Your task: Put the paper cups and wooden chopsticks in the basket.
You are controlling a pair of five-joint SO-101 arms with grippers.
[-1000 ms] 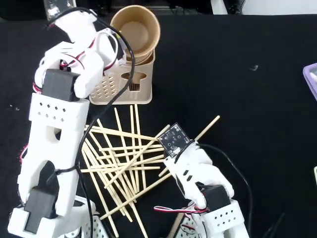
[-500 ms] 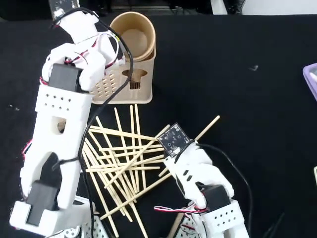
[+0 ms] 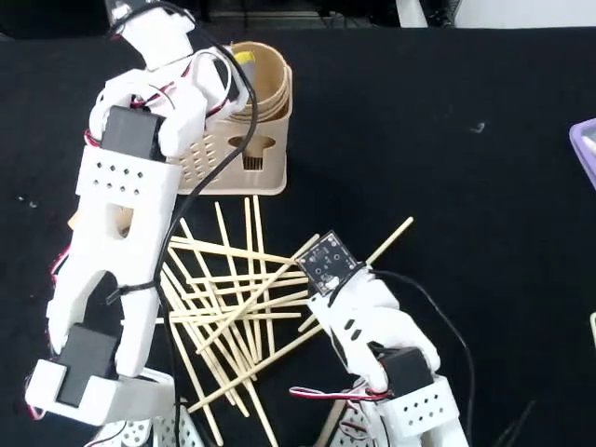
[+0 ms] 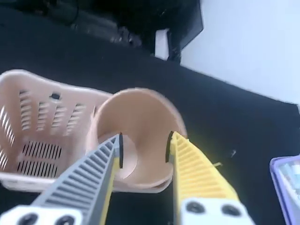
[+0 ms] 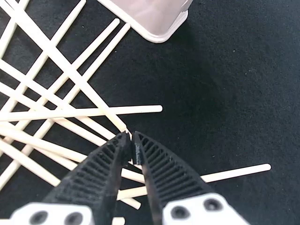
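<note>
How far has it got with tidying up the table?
Done: a stack of paper cups stands in the basket. In hand: nothing; the left gripper hangs over the cups, jaws open, the right gripper over the chopsticks, jaws shut. To do: those chopsticks, scattered on the table.

Tan cups (image 4: 140, 115), beige basket (image 4: 37, 117), black table (image 3: 447, 186)

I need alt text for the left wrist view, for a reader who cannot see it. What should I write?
An open tool with one grey and one yellow finger hangs before the mouth of a stack of brown paper cups, which sits in one end of a beige slotted plastic basket on a black table.
</note>
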